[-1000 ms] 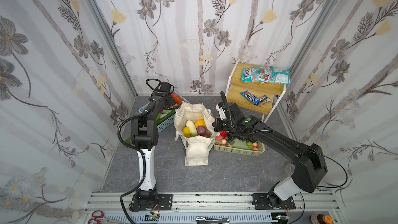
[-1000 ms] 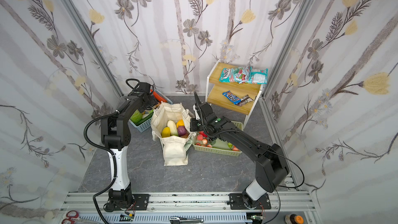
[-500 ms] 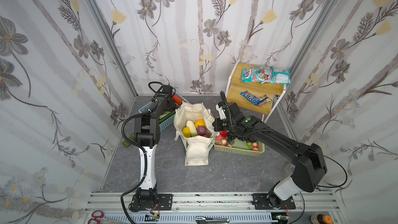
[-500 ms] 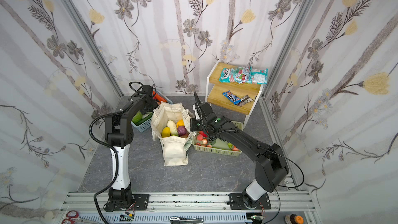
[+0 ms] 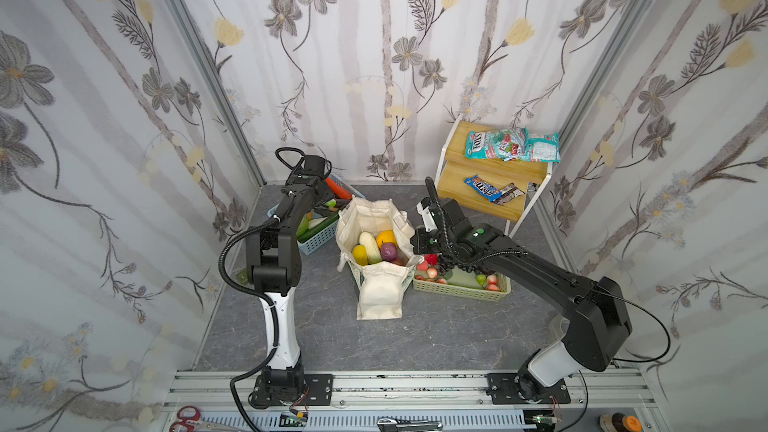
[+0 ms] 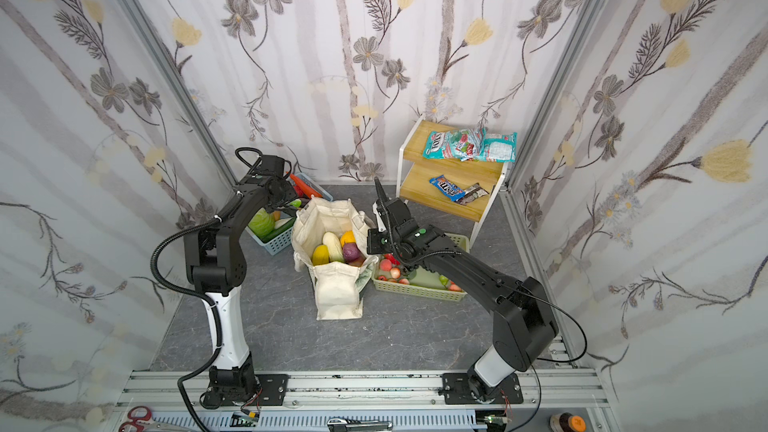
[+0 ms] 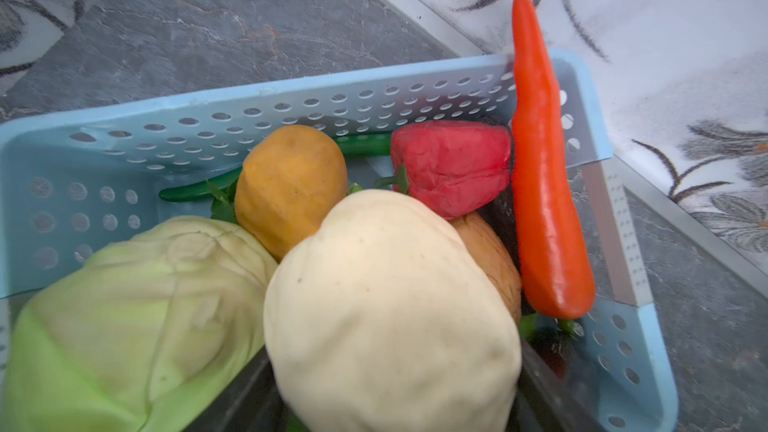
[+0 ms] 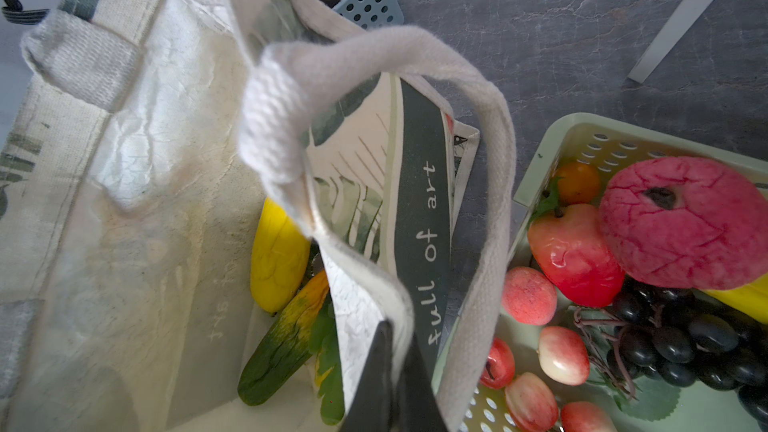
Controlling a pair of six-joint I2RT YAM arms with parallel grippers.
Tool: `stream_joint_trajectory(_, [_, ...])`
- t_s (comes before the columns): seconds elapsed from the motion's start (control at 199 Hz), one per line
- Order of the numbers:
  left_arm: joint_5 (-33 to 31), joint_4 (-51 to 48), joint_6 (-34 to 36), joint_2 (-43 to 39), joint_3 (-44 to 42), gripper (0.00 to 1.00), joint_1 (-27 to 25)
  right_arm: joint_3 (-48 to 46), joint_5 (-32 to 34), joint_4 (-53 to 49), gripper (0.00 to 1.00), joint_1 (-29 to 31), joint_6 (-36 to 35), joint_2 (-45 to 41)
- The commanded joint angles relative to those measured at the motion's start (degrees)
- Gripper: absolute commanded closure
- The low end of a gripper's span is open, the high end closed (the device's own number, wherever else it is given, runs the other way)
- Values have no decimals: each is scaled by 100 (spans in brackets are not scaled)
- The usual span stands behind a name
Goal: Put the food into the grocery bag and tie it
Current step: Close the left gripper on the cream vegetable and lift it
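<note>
One change registers over the last second: the left tool [image 7: 386, 384], lowered into the blue basket [image 7: 291, 93], draws its jaws inward on either side of a pale cream round vegetable [image 7: 390, 305]. The jaws stand apart with that piece between them. Whether they already press on it cannot be told, since only dark, blurred edges of them show in the left wrist view. The left arm itself shifts only slightly in both top views.

Everything else holds position. The right tool [image 8: 390, 380] stays closed on the rim cloth of the grocery bag [image 5: 380, 292], keeping the mouth spread. The bag stands upright on the counter [image 5: 436, 334], between the blue basket and the pale green basket [image 5: 461, 290]. Inside it lie a yellow oblong fruit [image 5: 360, 254], a pale white-green oblong vegetable [image 5: 370, 246], a round orange [image 5: 386, 238] and a purple piece [image 5: 389, 251] — the same four as a second ago.

Meaning for the task: loading is under way, not finished. The left arm appears to be committing to one more pick. The next step would be a lift clear of the basket wall and a transfer over the open mouth. The loop handle [image 8: 490, 201] hangs loose — tying has not begun, and it likely cannot begin while the right tool is occupied with the rim.
</note>
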Motion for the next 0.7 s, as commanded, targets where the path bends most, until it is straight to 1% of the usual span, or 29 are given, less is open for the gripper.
stream_joint_trajectory(0.0, [144, 129, 51, -260, -57, 30, -2, -44, -50, 74, 99, 20, 21, -73])
stream_joint_trajectory(0.411, [509, 205, 131, -1176, -271, 30, -62, -107, -58, 162, 99, 55, 36, -125])
stream_joint_trajectory(0.532, [862, 253, 130, -1373, -361, 30, -145, -116, -59, 187, 99, 67, 47, -113])
stream_joint_trajectory(0.697, [1393, 449, 40, -1708, -690, 30, -321, -125, -54, 203, 99, 72, 54, -114])
